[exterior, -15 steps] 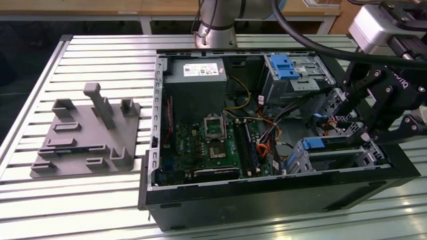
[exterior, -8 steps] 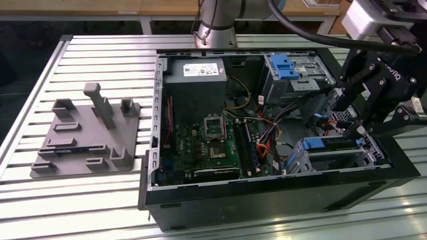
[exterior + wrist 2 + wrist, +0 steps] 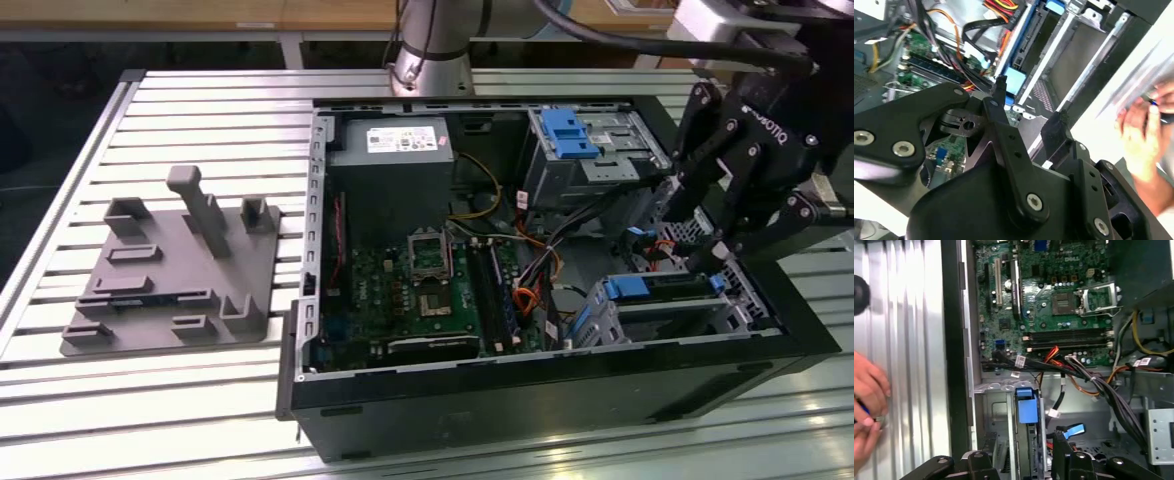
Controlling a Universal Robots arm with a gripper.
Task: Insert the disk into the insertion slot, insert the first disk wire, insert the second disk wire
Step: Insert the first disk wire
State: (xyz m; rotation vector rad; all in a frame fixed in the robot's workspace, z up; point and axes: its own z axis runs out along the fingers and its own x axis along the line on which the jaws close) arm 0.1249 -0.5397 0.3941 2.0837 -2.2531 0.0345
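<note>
2 fingers of the gripper (image 3: 1029,100) stand apart, clamping nothing, just above the disk (image 3: 663,286), which sits in the insertion slot (image 3: 674,318) at a corner of the computer case (image 3: 534,390). It looks rigid, heavy and shock-sensitive; its blue side rails seem the safest hold. Beyond, a person's hand (image 3: 866,407) hovers beside the case.

One computer case (image 3: 534,390), one motherboard (image 3: 414,290), one power supply (image 3: 390,150), one grey fixture plate (image 3: 147,300), one pincer (image 3: 1028,100)
</note>
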